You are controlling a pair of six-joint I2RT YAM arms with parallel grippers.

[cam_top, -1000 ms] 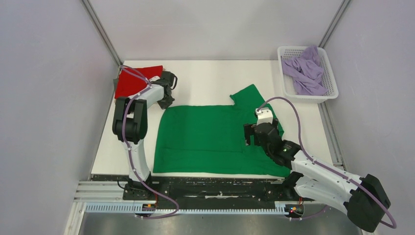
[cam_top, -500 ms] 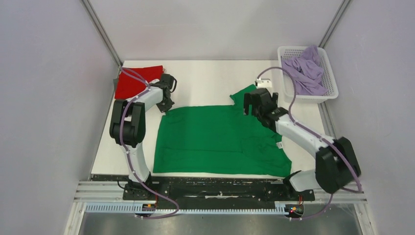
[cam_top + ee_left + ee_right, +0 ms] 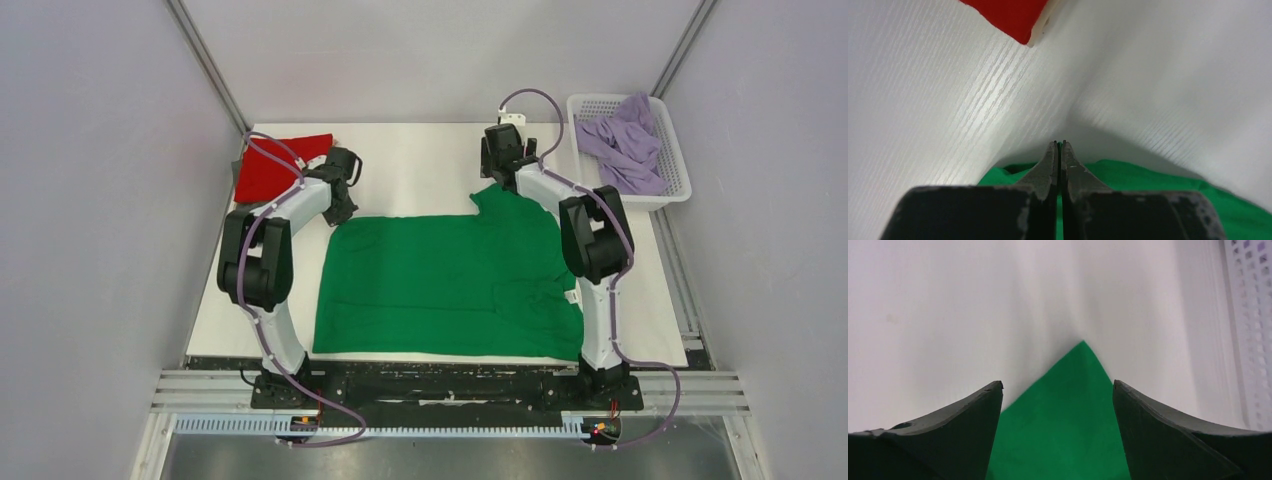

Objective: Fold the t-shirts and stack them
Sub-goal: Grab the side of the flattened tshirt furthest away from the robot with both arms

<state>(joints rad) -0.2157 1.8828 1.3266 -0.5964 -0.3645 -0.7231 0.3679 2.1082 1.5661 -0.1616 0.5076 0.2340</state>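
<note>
Near right claw (image 3: 1058,385): mesh basket (image 3: 581,104) holding lavender tee (image 3: 625,148).

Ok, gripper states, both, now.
Left gripper: closed at a corner of the green t-shirt; whether it pinches cloth cannot be told.
Right gripper: open, holding nothing.

The left arm (image 3: 262,262) rises from its base at the near edge of the worktop (image 3: 420,160), folds at the elbow and reaches toward the far left corner, its wrist bent down. The left gripper (image 3: 1058,145) is low over the surface with its jaws pressed together. The right arm (image 3: 592,240) stretches further, toward the far edge right of centre, and the right gripper (image 3: 1057,383) points down there with its jaws spread wide apart.
</note>
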